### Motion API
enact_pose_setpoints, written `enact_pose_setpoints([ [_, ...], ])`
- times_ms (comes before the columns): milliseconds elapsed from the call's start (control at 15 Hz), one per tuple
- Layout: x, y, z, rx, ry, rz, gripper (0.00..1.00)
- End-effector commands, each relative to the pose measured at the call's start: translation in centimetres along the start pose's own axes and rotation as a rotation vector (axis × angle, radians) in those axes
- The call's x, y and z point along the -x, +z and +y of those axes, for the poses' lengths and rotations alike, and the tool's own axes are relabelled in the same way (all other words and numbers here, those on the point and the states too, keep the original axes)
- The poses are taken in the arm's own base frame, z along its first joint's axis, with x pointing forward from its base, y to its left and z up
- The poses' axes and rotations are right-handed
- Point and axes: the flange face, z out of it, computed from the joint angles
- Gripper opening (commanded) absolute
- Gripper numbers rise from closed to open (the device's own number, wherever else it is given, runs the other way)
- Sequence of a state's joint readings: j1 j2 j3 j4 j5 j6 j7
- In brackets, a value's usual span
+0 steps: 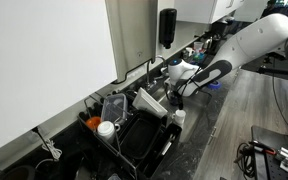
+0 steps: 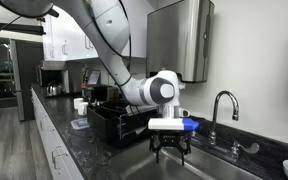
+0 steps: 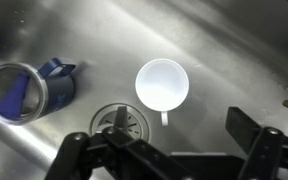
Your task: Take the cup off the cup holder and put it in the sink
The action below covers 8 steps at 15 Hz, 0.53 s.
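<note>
End effector (image 3: pixel 164 152): released, empty, poised over the sink (image 3: pixel 234 40). Upright on the sink floor, just beside the drain (image 3: pixel 119 120): the cup (image 3: pixel 162 83). Upright near the drain, apart from the cup: a blue mug (image 3: pixel 29 88).

White cup (image 3: pixel 162 83), blue mug (image 3: pixel 29 90) obstruct sink floor (image 3: pixel 234 50)

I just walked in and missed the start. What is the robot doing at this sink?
The robot's gripper hangs over the steel sink with its jaws open and nothing between them. Directly below it, a white cup stands upright on the sink floor, just beside the drain. A blue cup stands upright further away in the same basin. The white cup already sits in the sink and the gripper is not touching it, so the placing looks done.
</note>
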<state>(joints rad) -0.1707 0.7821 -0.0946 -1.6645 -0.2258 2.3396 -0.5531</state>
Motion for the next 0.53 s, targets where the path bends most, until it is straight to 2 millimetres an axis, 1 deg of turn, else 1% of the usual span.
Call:
enact_pose_setpoints([
  [0, 3.9, -7.2, -1.3, -0.001, 0.012, 0.045, 1.00],
  [133, 5.9, -10.7, -2.0, 0.003, 0.036, 0.065, 1.00],
  [267, 8.4, -13.8, -3.1, 0.001, 0.054, 0.076, 1.00],
  [467, 12.4, -17.9, -5.1, 0.001, 0.125, 0.111, 1.00],
])
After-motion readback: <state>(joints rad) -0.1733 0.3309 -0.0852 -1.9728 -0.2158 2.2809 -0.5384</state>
